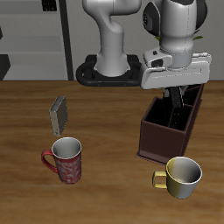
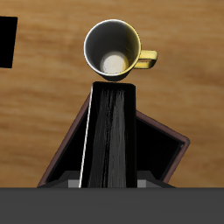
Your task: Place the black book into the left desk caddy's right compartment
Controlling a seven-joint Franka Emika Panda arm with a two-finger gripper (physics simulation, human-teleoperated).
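We are holding the thin black hardcover book [image 2: 111, 131] upright, the two-finger gripper [image 1: 179, 90] clamped on its top edge, hanging over the dark reddish-brown wooden desk caddy [image 1: 157, 138]. Its lower end seems to be dipping into the caddy's large squarish compartment [image 1: 171, 116]. We judge lowering and release are left, near the yellow mug [image 1: 181, 176].

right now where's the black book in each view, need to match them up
Exterior view: the black book hangs upright under the gripper, its lower end down inside the left desk caddy.
Wrist view: the black book is the tall dark slab running up the middle, over the left desk caddy.
Shared landmark: the yellow mug, just beyond the caddy toward the table's front edge.
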